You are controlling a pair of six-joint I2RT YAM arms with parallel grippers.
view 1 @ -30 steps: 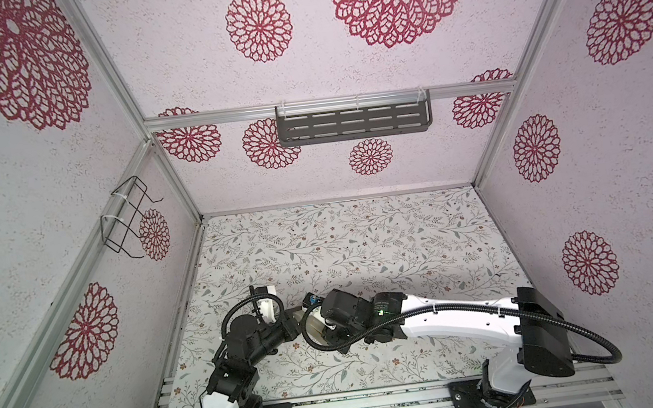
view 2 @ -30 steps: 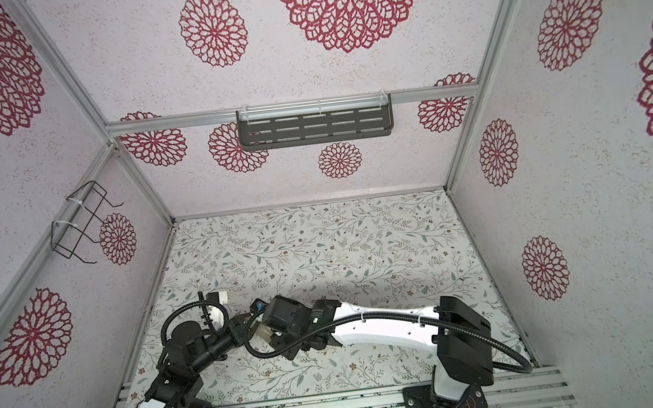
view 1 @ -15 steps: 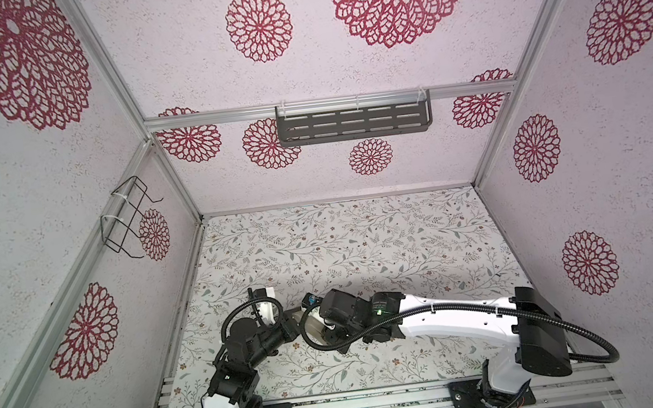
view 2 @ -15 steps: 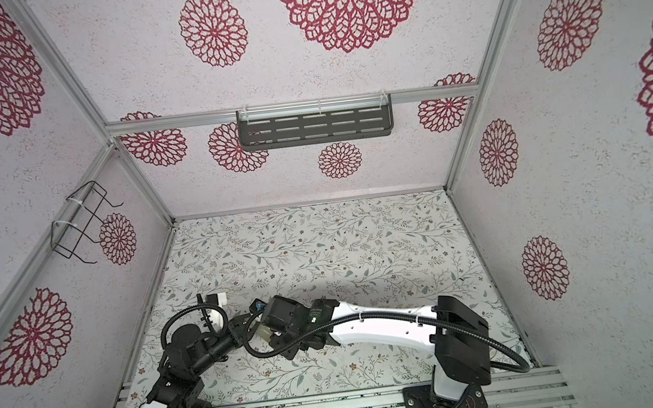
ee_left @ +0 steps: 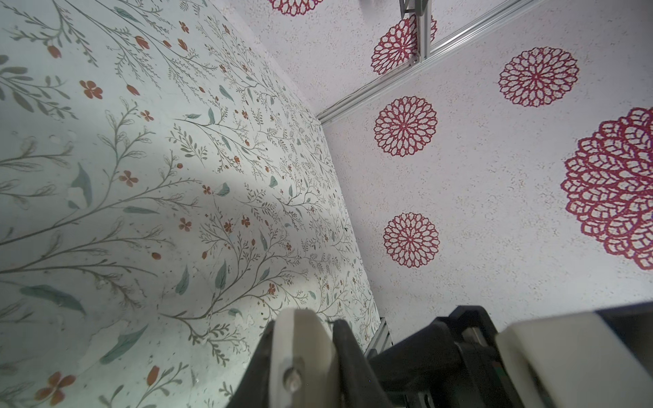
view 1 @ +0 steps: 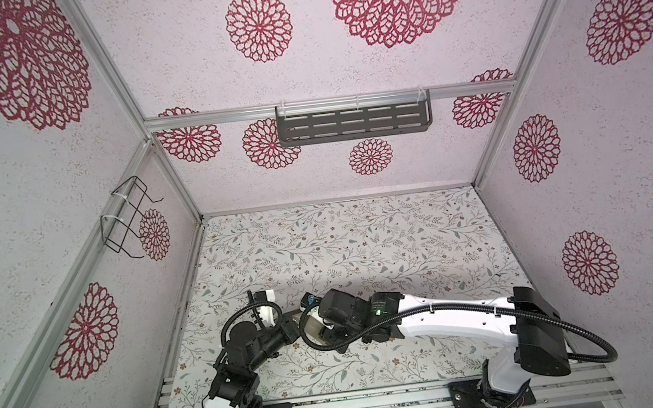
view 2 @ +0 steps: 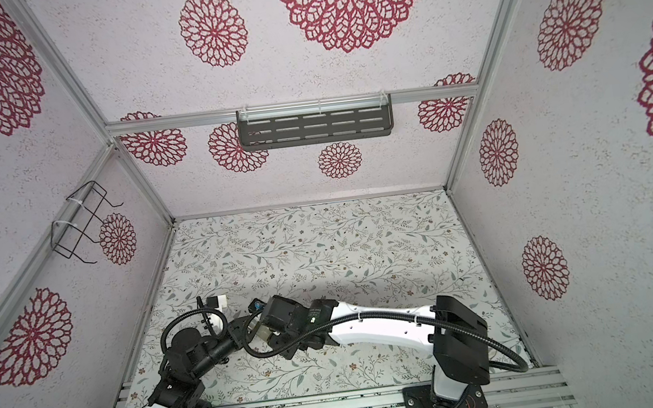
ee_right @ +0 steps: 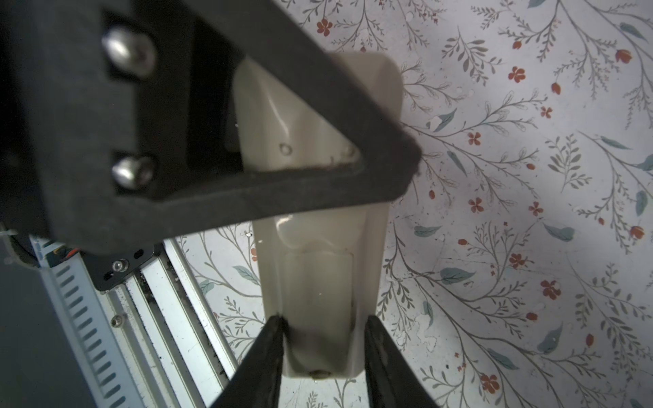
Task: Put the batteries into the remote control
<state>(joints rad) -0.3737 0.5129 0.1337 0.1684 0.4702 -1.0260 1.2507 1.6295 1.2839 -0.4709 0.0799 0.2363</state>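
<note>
1. Speckled white walls stamped with crimson, lace-like rosettes box in the cell. A slotted grey metal shelf (view 1: 353,123) hangs on the back wall and a thin black wire basket (view 1: 128,219) on the side wall.
2. Under the arms lies the tabletop (view 1: 362,242), a matte pale sheet printed with fine grey-green sprigs and small rust-red flowers. Ribbed aluminium rails (ee_right: 183,318) run along its near edge.
3. The remote control (ee_right: 318,268) is a slim, glossy cream plastic bar with rounded corners. Its plain back faces the right wrist camera, and a shallow rectangular panel is outlined toward the end nearest the right fingers.
4. The left fingers (ee_left: 339,332), matte black, are clamped tight on the remote control. In the left wrist view its cream edge sits sandwiched between them. In the right wrist view one hollow triangular finger with two steel bolt heads crosses the remote's back at the end away from the right fingers.
5. The right fingers (ee_right: 277,328), black tapering wedges, straddle the remote's other end, one along each long edge and close against it. Whether they press it or only stand just beside it, I cannot tell.
6. In both top views the two sets of fingers meet tip to tip, with the cream bar bridging them.
</note>
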